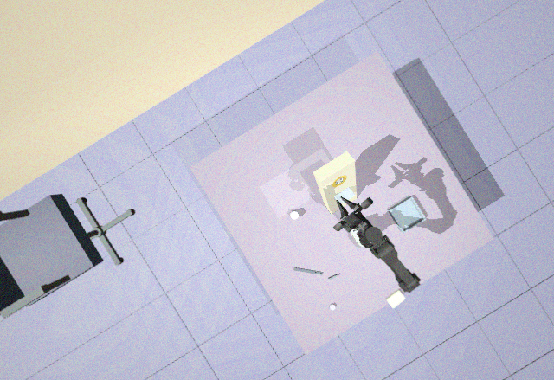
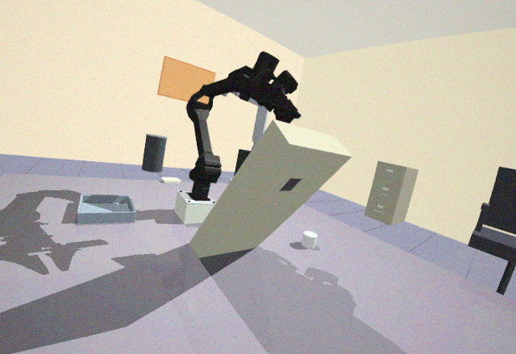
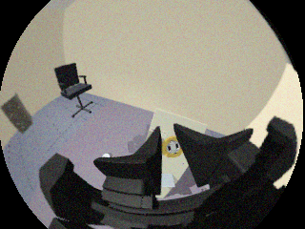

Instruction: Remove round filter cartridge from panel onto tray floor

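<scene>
The round filter cartridge (image 1: 339, 181) (image 3: 172, 147), with a yellow-orange ring and two dark slots, sits in the sloping face of the cream service panel (image 1: 325, 188) (image 2: 258, 200) (image 3: 167, 117). My gripper (image 1: 339, 197) (image 2: 297, 115) (image 3: 167, 127) is empty, its fingers part-way open with a narrow gap between them. It hangs over the front side of the panel, its tips apart from the cartridge. The back of the panel hides part of this in the exterior view. The blue-grey tray (image 1: 407, 212) (image 2: 106, 218) stands empty beside the arm's base.
A pale blue patch (image 1: 344, 195) (image 3: 168, 180) is on the panel below the cartridge. A white cylinder (image 1: 293, 215) (image 2: 309, 239) (image 3: 106, 156) stands beside the panel. Two thin rods (image 1: 308, 270) (image 1: 333, 275) and a small white piece (image 1: 332, 306) lie farther off. A cream block (image 1: 396, 298) (image 2: 170, 180) is behind the arm.
</scene>
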